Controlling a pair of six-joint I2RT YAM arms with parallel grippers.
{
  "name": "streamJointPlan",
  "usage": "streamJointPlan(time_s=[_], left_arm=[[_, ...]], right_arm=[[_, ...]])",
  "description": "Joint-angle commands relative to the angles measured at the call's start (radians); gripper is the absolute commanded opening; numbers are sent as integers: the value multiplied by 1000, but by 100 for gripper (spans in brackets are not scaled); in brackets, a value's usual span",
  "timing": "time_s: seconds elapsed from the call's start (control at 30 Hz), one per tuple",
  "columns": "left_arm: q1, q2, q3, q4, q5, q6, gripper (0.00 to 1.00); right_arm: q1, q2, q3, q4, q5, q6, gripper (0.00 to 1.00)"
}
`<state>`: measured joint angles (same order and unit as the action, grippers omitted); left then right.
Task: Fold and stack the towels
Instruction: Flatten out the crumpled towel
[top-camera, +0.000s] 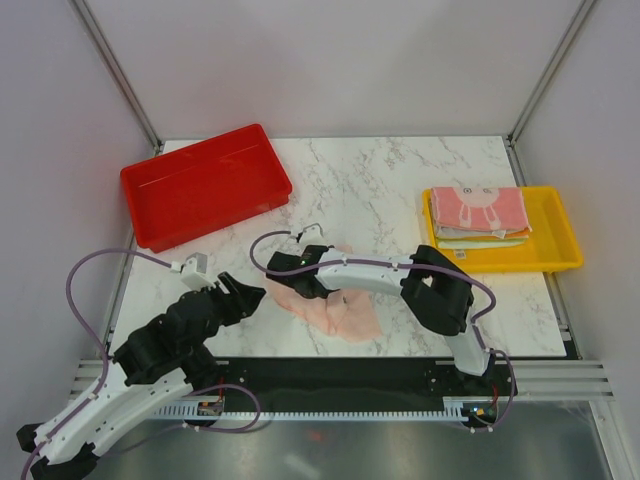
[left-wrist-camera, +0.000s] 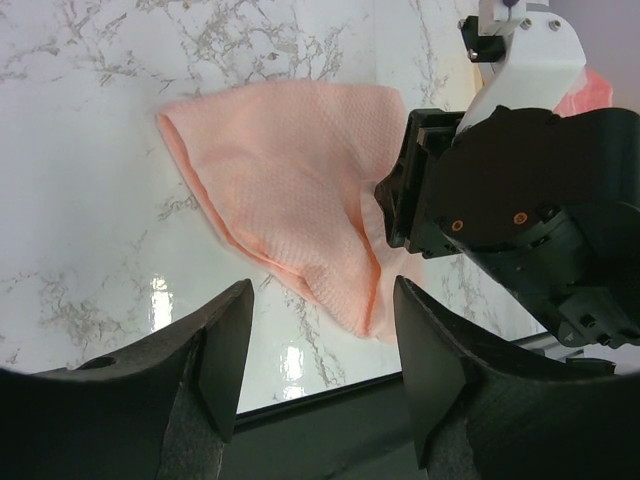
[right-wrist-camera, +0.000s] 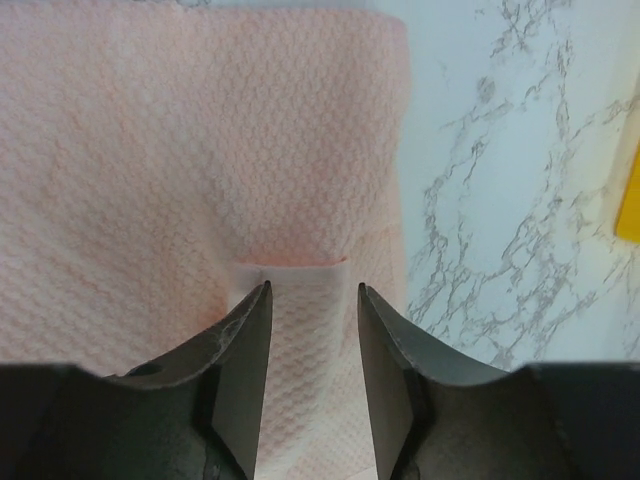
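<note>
Reaching over the peach-pink towel (right-wrist-camera: 200, 150), the right end effector (right-wrist-camera: 312, 290) sets its jaws partly apart astride a fold edge, probably to pin it; nothing looks clamped. The towel lies rumpled on the marble worktop (top-camera: 380, 180). Just beside it, the left end effector (left-wrist-camera: 322, 285) hovers wide apart and empty, likely awaiting a corner. Folded towels (top-camera: 478, 208) sit stacked in the yellow tray (top-camera: 560, 255).

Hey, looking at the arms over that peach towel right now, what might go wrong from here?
The right gripper straddles only a small pucker of the peach towel, so closing may catch one layer and skew the fold.
The open left gripper sits close to the right arm; moving in may bump it.
The towel lies near the table's front edge and may get dragged off.
</note>
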<state>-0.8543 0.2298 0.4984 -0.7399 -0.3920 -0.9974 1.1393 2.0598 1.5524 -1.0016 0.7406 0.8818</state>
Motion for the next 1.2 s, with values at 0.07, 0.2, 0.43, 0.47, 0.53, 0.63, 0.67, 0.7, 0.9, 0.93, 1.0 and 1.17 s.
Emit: streamJointPlan(time_s=[0.07,0.2,0.43,0.47,0.53,0.63,0.67,0.7,0.9,0.93,1.0,1.17], left_arm=[[0,31,23,17,-21,2,67],[0,100,-33,100,56,-35,68],[62,419,-77,296,271,-95,68],[81,446,-74,327,292,-90,67],[156,508,-83,361,373,-86,66],[278,564,-118,462,514,-63,64],[302,585,-119,482,534,-55,62],[323,603,-120,500,557,-44,61],[366,782,-84,553,581,14,58],[367,798,-84,557,581,19,58],[367,830,-87,573,576,25,57],[367,876,-90,609,547,46,57]], right_arm=[[-76,-168,-32,145,-122,-321,50],[-222,-303,-126,311,-509,-633,53],[-447,-307,-206,405,-1137,-935,53],[-461,-278,-201,406,-1188,-981,53],[-499,-242,-192,411,-1343,-1007,52],[-513,-161,-149,384,-1478,-1072,50],[-513,-135,-137,370,-1486,-1089,49],[-513,-122,-129,351,-1494,-1107,49],[-515,-76,-141,305,-1544,-1144,49],[-513,-72,-144,302,-1538,-1144,49],[-513,-64,-152,285,-1540,-1155,48],[-513,-66,-169,290,-1545,-1152,41]])
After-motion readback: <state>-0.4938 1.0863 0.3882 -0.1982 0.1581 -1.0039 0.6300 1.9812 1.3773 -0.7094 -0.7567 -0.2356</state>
